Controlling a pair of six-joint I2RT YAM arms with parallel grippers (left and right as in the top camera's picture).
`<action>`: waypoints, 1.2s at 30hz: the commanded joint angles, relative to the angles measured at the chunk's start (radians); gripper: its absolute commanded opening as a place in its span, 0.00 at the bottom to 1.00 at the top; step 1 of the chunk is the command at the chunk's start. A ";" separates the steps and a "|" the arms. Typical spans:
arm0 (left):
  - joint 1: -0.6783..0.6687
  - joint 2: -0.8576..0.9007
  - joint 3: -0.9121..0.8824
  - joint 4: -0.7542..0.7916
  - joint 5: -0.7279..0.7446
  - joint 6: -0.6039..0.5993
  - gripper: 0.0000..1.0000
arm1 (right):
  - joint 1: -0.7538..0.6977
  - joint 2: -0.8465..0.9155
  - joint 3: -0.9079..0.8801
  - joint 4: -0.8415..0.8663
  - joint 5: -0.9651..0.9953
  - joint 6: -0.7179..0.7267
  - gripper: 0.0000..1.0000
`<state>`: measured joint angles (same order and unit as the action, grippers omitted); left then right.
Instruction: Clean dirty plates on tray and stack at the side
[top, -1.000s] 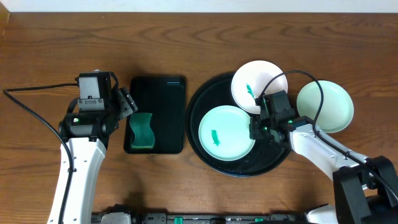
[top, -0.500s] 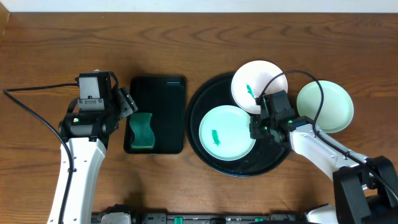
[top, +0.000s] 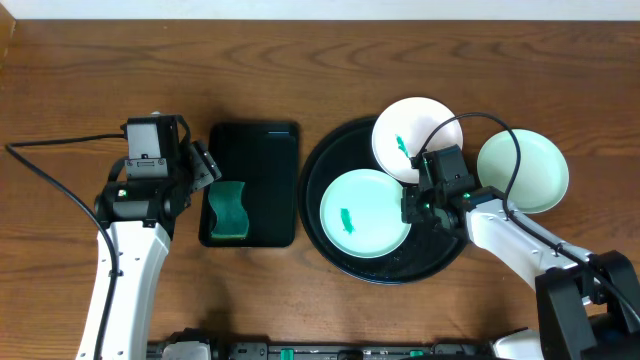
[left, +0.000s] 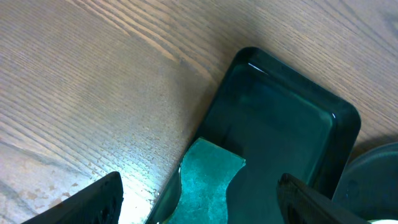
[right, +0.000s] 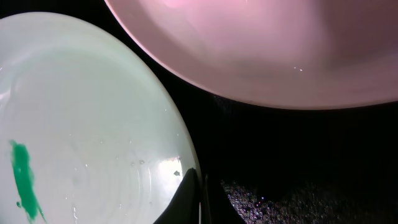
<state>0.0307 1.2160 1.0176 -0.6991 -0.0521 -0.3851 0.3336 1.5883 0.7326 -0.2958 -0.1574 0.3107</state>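
Our right gripper (top: 408, 211) is clenched on the 3 o'clock rim of the smeared mint plate (top: 363, 213) inside the tray (top: 440, 248). The plate lies toward 9 o'clock from its tips. Our left gripper (top: 207, 168), spread wide, hangs by the sponge (top: 228, 210), which lies toward 5 o'clock, so that arm is nearer it.

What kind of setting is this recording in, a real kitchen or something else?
Probably a tabletop test bench staged for dishwashing practice, not a kitchen: a plain wooden table, green-smeared small round plates on a large round black tray, and a green sponge in a rectangular black tray. No sink shows.
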 joint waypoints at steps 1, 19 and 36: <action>-0.002 0.000 0.017 0.000 -0.013 -0.001 0.79 | 0.001 -0.012 -0.005 -0.007 0.018 0.006 0.01; -0.012 0.025 0.007 -0.137 0.175 0.000 0.69 | 0.001 -0.012 -0.005 -0.007 0.018 0.006 0.01; -0.028 0.216 -0.061 -0.140 0.175 0.124 0.63 | 0.001 -0.012 -0.005 -0.007 0.018 0.006 0.01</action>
<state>0.0051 1.3987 0.9680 -0.8494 0.1192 -0.3038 0.3332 1.5883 0.7326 -0.2974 -0.1574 0.3107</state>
